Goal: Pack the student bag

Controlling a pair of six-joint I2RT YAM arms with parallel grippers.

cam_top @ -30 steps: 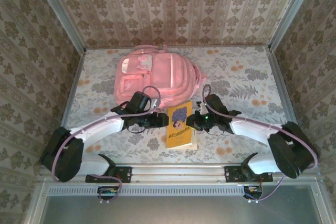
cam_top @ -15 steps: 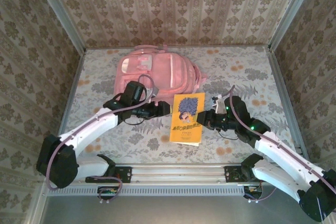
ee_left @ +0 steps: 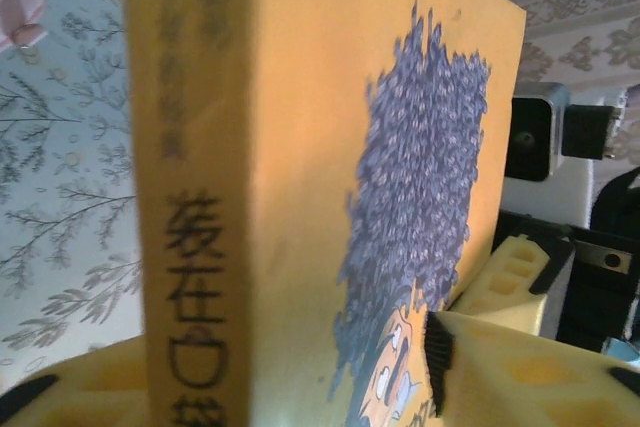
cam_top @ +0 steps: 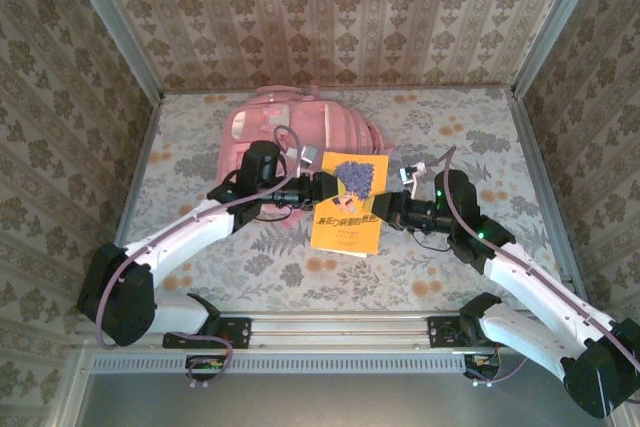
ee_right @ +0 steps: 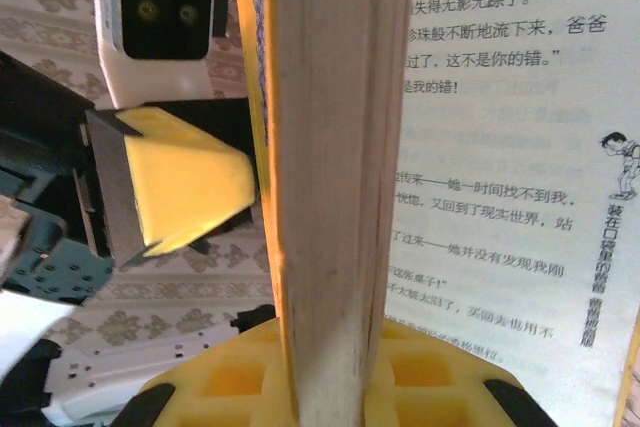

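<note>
Student bag (cam_top: 300, 122) at back, orange book (cam_top: 348, 205) clamped in right gripper (cam_top: 386, 209), left gripper (cam_top: 325, 187) astride it, grip unclear

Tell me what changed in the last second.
The orange paperback book travelled toward the pink fabric backpack, carried by the right gripper shut on its page edge; the left gripper followed along its spine side. The backpack stayed put.

Light: soft, warm and even, coming from above; no glare.
Shadows: faint and soft-edged on the table (cam_top: 180, 157).
Left wrist: the book (ee_left: 300, 147) between the fingers (ee_left: 530, 372) is blurred, its spine text smeared.
Right wrist: the page edge above the fingers (ee_right: 235, 382) is soft; the print beyond is readable.
</note>
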